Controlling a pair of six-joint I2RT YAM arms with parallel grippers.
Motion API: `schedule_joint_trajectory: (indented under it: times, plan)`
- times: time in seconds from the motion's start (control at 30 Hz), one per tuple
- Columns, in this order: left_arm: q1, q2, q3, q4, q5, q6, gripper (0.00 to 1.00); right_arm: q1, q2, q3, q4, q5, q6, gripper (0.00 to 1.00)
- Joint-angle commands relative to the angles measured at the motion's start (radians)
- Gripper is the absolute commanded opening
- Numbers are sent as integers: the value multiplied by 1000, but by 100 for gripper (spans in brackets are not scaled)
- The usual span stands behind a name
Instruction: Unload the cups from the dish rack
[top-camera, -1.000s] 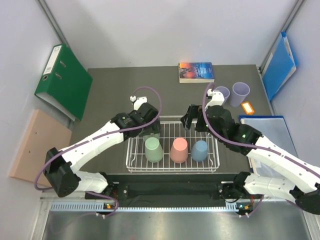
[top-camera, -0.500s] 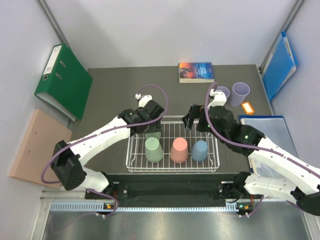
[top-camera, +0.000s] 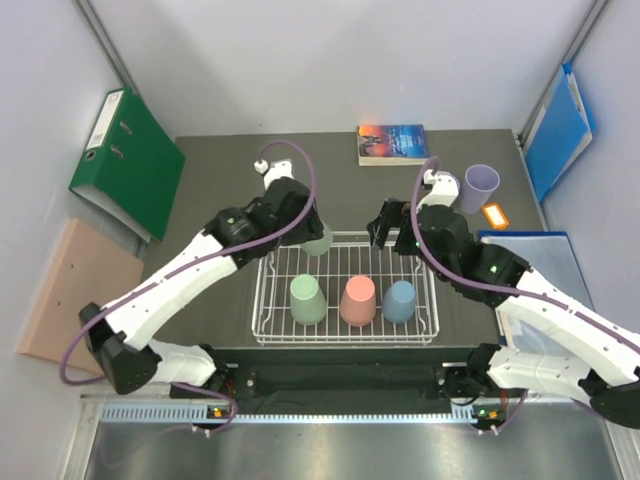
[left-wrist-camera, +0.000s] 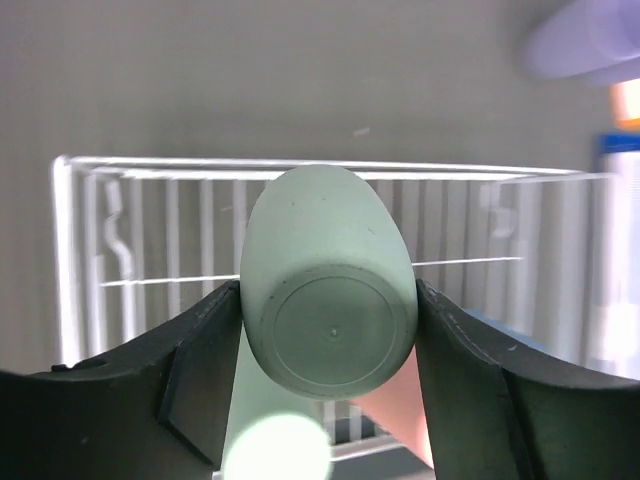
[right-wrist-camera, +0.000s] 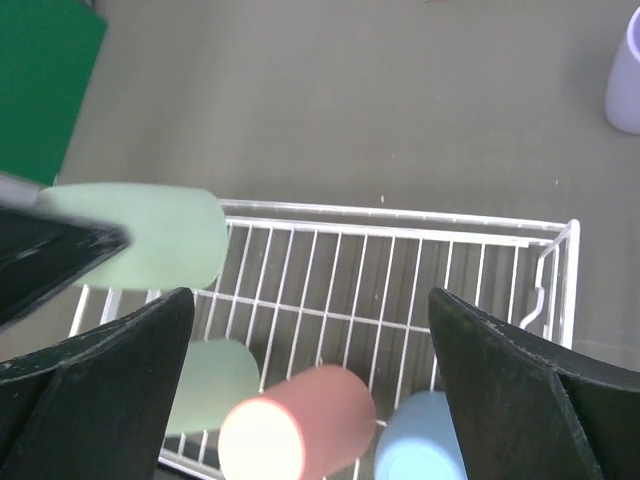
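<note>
The white wire dish rack (top-camera: 430, 330) stands near the table's front. A light green cup (top-camera: 307, 298), a salmon cup (top-camera: 358, 300) and a light blue cup (top-camera: 400, 300) stand upside down in its front row. My left gripper (top-camera: 312, 236) is shut on a second light green cup (left-wrist-camera: 325, 250), held base-up over the rack's far left corner; it also shows in the right wrist view (right-wrist-camera: 140, 235). My right gripper (right-wrist-camera: 311, 310) is open and empty above the rack's far right part. One lavender cup (top-camera: 481, 186) stands upright at the back right; the other is hidden behind my right arm.
A book (top-camera: 392, 143) lies at the table's back edge. An orange tag (top-camera: 495, 215) lies by the lavender cup. A green binder (top-camera: 128, 165) leans at the left, blue folders (top-camera: 560, 130) at the right. A tan board (top-camera: 70, 290) sits off the table's left.
My left gripper has lifted the light green cup out of the rack's far left corner and drawn it back. My right gripper has shifted slightly toward the back.
</note>
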Motion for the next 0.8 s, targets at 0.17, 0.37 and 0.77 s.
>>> schedule_joint_trajectory:
  times: [0.17,0.37,0.77]
  plan:
    - [260,-170,-233,636,647,-237,0,-41,-129,11,199,-75,3,96]
    - [350,-82,-388,1360,948,-617,0,-47,-124,85,213,-141,-35,95]
    - [345,54,-416,1700,1065,-834,0,-54,-115,97,238,-242,-66,93]
